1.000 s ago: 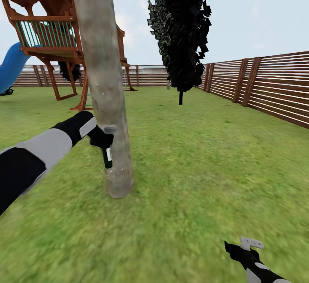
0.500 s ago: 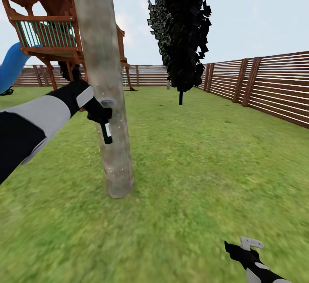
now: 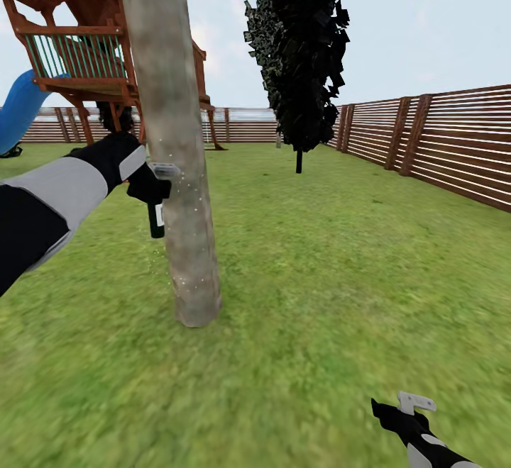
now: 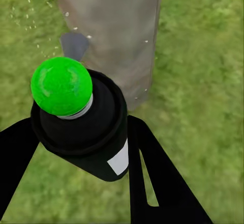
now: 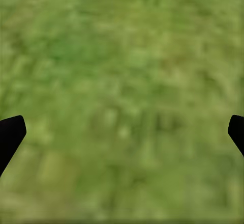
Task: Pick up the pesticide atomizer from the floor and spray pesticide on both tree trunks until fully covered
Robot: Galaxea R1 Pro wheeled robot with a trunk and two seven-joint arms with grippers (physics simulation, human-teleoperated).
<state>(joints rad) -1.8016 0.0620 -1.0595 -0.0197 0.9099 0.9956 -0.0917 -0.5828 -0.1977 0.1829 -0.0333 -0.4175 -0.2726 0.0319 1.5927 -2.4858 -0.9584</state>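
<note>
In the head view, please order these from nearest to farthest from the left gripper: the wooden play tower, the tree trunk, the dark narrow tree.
From the left gripper, which holds the pesticide atomizer:
1. Tree trunk, right beside the gripper.
2. Wooden play tower, behind the trunk, on the left.
3. Dark narrow tree, farther back, on the right, near the fence.

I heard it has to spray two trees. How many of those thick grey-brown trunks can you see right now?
1: the tree trunk stands right beside the left gripper holding the pesticide atomizer. The second may be out of frame.
</note>
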